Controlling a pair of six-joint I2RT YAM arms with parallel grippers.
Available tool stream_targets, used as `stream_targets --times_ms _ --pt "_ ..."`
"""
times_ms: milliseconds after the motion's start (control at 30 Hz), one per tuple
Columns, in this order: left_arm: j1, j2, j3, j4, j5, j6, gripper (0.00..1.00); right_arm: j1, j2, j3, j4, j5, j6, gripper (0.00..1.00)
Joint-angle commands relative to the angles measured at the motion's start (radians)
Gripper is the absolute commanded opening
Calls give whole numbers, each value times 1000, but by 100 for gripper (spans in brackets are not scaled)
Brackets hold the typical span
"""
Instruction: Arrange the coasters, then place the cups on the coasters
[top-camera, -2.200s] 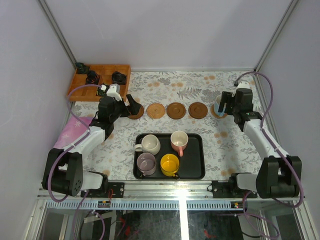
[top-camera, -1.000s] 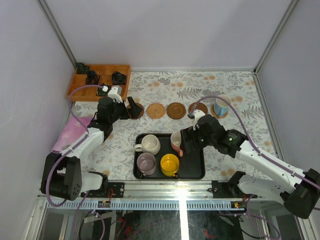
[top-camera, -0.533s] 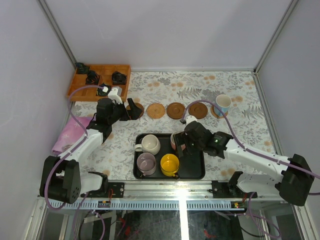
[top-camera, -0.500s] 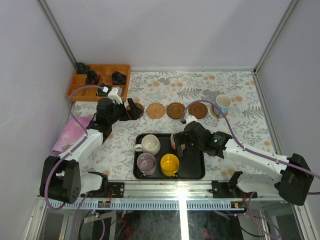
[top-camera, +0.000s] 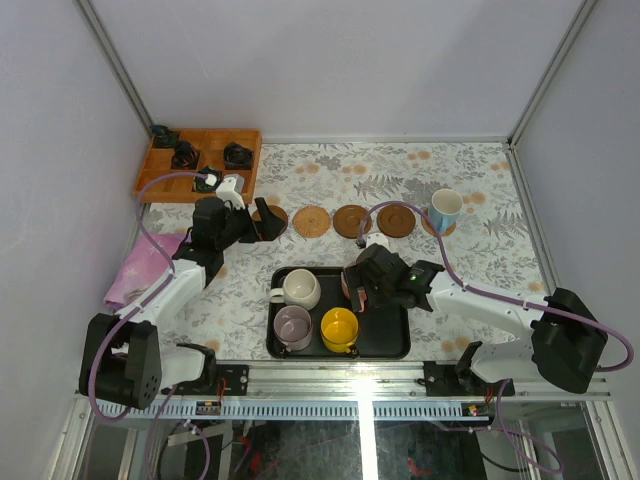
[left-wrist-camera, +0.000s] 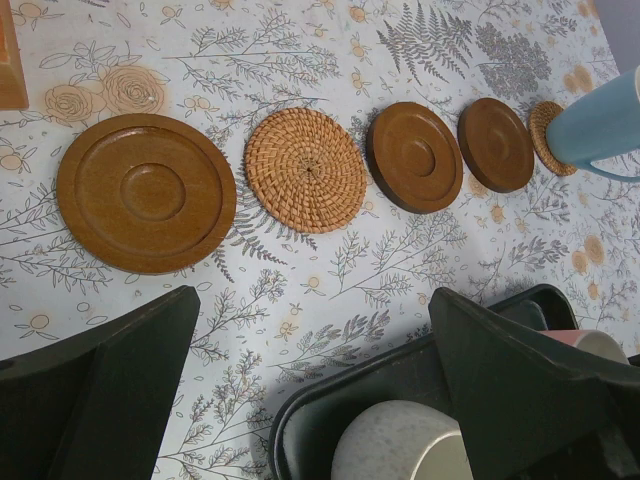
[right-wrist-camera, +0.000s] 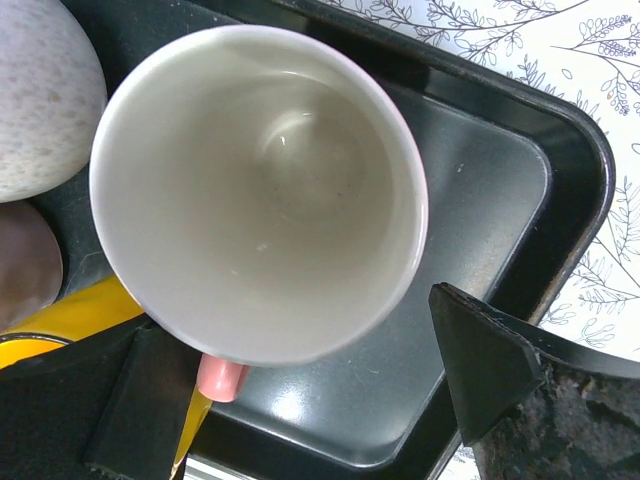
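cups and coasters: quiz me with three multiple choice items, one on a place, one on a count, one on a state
1. Which coaster in the row bears the blue-handled cup?
A leftmost
B middle
C rightmost

2. How many cups stand in the black tray?
A two
B four
C five

3. How does the right gripper stand at the pink-handled cup?
A shut on its handle
B open, a finger on either side
C open, far off over the coasters

Key:
1 C: the cup stands on the rightmost coaster, at the end of the row.
2 B: the cream cup, the pink-handled cup, the lilac cup and the yellow cup are in it.
3 B: the right wrist view shows the cup between spread fingers.
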Motion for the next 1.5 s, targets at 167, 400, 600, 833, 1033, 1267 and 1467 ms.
stream_targets --times_ms 167,400,600,833,1033,1267,1467 --pt "6 -21 -15 14 -1 18 100 10 39 20 67 31 50 92" --pt "5 -9 -13 14 6 18 100 10 69 33 66 45 61 89" --pt "5 1 -12 16 11 18 100 9 71 39 47 42 72 74" --pt "5 9 -12 14 15 18 100 9 61 23 22 31 89 40" --pt "4 15 -13 9 14 21 100 9 45 19 -27 37 101 0" --pt "5 22 -12 14 11 21 100 26 -5 87 -117 134 83 0" --pt "5 21 -8 14 1 25 100 37 -16 208 -188 269 49 0"
